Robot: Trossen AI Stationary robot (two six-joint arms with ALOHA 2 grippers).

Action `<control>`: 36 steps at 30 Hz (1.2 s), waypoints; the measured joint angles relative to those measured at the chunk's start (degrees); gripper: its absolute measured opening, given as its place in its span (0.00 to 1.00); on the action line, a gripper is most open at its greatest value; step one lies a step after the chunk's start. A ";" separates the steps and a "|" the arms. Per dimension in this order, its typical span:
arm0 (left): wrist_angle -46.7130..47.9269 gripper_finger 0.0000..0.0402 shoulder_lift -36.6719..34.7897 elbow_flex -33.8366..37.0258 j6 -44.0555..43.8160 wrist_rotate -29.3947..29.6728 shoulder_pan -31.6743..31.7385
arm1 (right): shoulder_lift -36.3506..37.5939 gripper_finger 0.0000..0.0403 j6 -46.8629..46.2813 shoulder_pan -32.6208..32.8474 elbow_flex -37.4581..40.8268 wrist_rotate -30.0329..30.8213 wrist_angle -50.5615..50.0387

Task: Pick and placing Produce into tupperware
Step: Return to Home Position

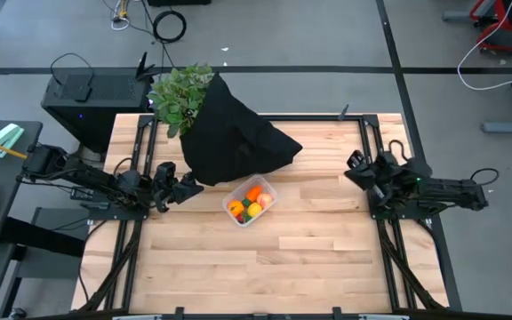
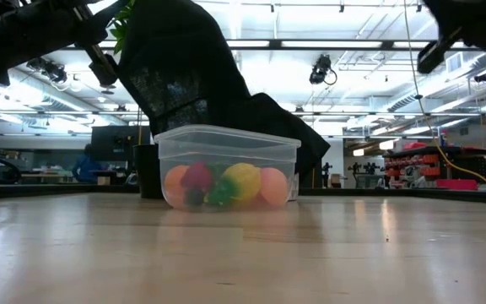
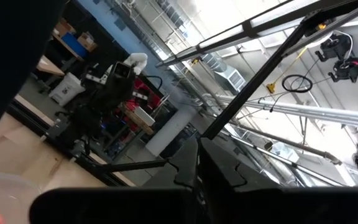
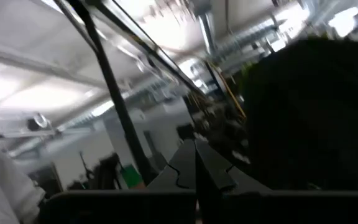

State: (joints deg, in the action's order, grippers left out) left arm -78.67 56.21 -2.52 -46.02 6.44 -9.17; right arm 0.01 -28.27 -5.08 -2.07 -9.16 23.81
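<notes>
The clear tupperware [image 1: 272, 190] [image 2: 285, 154] stands on the wooden table near its middle. The produce [image 1: 249, 205] [image 2: 226, 186] lies inside it: orange, yellow, pink-red and green pieces. My left gripper [image 1: 191, 188] [image 3: 197, 169] hovers shut to the left of the tupperware, beside the black cloth's near edge, tipped upward. My right gripper [image 1: 352, 168] [image 4: 196, 163] is shut too. It is held up at the table's right side, well away from the tupperware. Neither gripper has anything between its fingers.
A heap of black cloth [image 1: 234, 135] [image 2: 184, 76] lies just behind the tupperware. A leafy green plant [image 1: 180, 94] stands at its far left. A black box [image 1: 87, 96] sits beyond the table's far left corner. Bare wood stretches in front of the tupperware.
</notes>
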 joint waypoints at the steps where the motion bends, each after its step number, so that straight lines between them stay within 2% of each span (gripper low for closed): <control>1: 0.00 0.05 0.00 0.00 -0.08 0.00 0.00 | 0.00 0.00 0.56 0.00 0.00 0.04 -1.74; 8: 0.22 0.02 0.00 0.00 -1.37 0.02 0.00 | 0.00 0.00 8.09 -0.02 -0.02 -2.34 -5.32; 11: 0.25 0.03 0.00 0.00 -1.38 0.02 0.01 | 0.00 0.00 14.59 0.00 -0.02 -6.01 -10.24; 13: 0.79 0.05 -0.01 0.00 -1.38 0.02 0.01 | 0.00 0.00 16.55 0.00 -0.02 -6.24 -14.42; 18: 1.27 0.06 0.00 0.00 -1.40 0.19 0.02 | 0.00 0.00 21.76 0.00 -0.02 0.62 -21.98; 23: 1.20 0.03 0.00 0.00 -1.40 0.23 0.01 | 0.00 0.00 26.50 0.00 -0.02 6.31 -22.16; 29: 1.29 0.03 -0.01 0.00 -1.37 0.22 0.01 | -0.02 0.00 26.39 -0.02 -0.02 6.20 -26.46; 36: 1.53 0.06 0.00 0.00 -1.35 0.52 0.02 | -0.11 0.00 26.55 -0.02 -0.02 7.81 -26.42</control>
State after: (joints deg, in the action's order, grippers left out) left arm -77.15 56.20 -2.52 -47.37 6.96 -9.15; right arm -0.10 -1.72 -5.10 -2.09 -1.35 -2.61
